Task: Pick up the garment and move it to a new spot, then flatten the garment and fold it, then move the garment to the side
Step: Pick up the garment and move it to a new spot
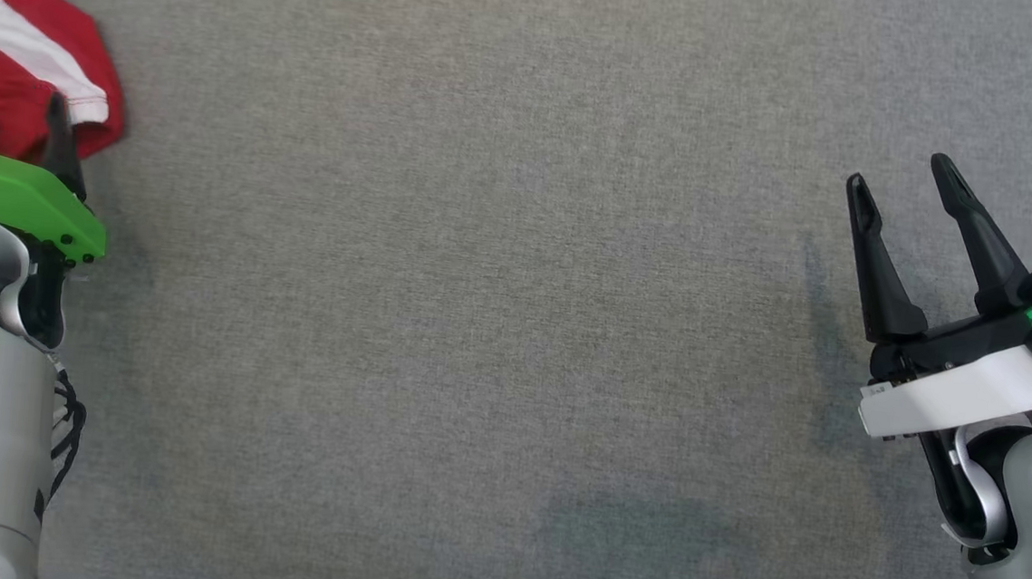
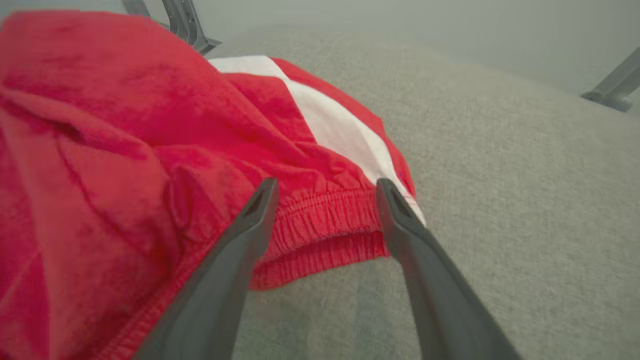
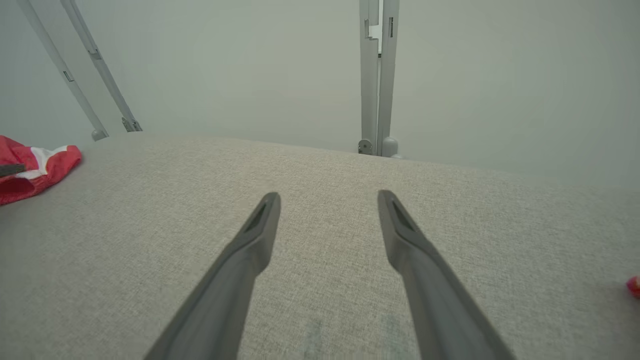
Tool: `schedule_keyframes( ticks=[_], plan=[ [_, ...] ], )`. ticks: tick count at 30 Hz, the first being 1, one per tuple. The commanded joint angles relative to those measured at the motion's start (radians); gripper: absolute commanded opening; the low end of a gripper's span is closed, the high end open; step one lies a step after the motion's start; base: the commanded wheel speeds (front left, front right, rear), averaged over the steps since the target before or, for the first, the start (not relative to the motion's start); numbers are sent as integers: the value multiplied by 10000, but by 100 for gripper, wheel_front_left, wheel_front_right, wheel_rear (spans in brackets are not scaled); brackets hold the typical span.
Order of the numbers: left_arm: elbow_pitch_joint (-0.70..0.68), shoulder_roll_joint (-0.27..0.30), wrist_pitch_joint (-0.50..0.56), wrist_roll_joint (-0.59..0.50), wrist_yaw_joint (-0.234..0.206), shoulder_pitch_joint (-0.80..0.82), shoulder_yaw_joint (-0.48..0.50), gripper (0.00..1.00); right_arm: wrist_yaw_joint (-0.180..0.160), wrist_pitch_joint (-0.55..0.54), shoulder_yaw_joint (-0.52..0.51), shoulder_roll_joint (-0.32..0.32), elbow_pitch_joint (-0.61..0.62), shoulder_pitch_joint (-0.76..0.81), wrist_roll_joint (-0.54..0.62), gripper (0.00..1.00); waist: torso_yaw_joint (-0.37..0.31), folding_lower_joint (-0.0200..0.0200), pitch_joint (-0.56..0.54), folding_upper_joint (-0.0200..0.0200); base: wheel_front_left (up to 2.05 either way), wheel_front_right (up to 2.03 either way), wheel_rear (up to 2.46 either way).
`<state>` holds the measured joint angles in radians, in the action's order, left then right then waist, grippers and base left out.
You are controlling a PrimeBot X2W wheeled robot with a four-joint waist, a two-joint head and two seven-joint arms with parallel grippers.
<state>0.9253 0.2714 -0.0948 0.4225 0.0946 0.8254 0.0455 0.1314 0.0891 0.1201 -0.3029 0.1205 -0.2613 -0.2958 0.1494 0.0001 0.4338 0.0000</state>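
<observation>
The garment [image 1: 24, 55] is red with a white stripe and lies crumpled at the far left of the grey table. In the left wrist view the garment [image 2: 150, 150] shows an elastic hem lying between my two fingers. My left gripper [image 1: 19, 123] is open, its tips at the garment's near edge, one on each side of the hem. My right gripper [image 1: 901, 171] is open above bare table at the right, holding nothing. In the right wrist view the garment [image 3: 35, 167] is a small heap far to the left of my right gripper [image 3: 327, 200].
The grey fabric table [image 1: 495, 324] spreads wide between the two arms. Grey frame posts [image 3: 377, 75] stand behind its far edge, and slanted struts [image 3: 80, 75] at the back left. A small red thing [image 3: 634, 286] sits at the right edge of the right wrist view.
</observation>
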Motion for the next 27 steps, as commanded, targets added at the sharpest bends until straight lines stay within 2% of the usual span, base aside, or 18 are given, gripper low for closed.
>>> schedule_keyframes(
  ticks=[1, 6, 7, 8, 13, 19, 22, 27],
  plan=[
    [419, 106, 97, 61, 54, 363, 35, 100, -15, 87, 3, -59, 28, -201, -24, 100, -721, -1, 1029, 0, 0, 0, 0],
    [1814, 286, 357, -25, -5, 887, -116, 100, -15, 167, 36, -96, -47, -342, -52, 100, -854, -1, 1337, 0, 0, 0, 0],
    [2024, 296, 348, -40, 7, 936, -152, 45, -15, 193, 30, -107, -69, -370, -58, 100, -863, -1, 1369, 0, 0, 0, 0],
    [2206, 308, 314, -23, 9, 965, -152, 0, -15, 205, 30, -101, -98, -379, -60, 100, -869, -1, 1381, 0, 0, 0, 0],
    [2814, 445, -432, 0, -8, 1090, -162, 0, -15, 345, 18, -20, -318, -373, -35, 100, -789, -1, 1132, 0, 0, 0, 0],
    [2386, 739, -1551, -110, -140, 863, -106, 0, -15, 546, -19, 172, -582, -157, 16, 100, -685, -1, 346, 0, 0, 0, 0],
    [1733, 783, -1674, -184, -204, 440, 3, 0, -15, 653, -36, 279, -720, -24, 9, 100, -672, -1, -132, 0, 0, 0, 0],
    [-724, 677, -1698, -378, -521, -1047, 475, 0, -15, 802, -39, 524, -944, 213, 18, 100, -734, -1, -876, 0, 0, 0, 0]
  ],
)
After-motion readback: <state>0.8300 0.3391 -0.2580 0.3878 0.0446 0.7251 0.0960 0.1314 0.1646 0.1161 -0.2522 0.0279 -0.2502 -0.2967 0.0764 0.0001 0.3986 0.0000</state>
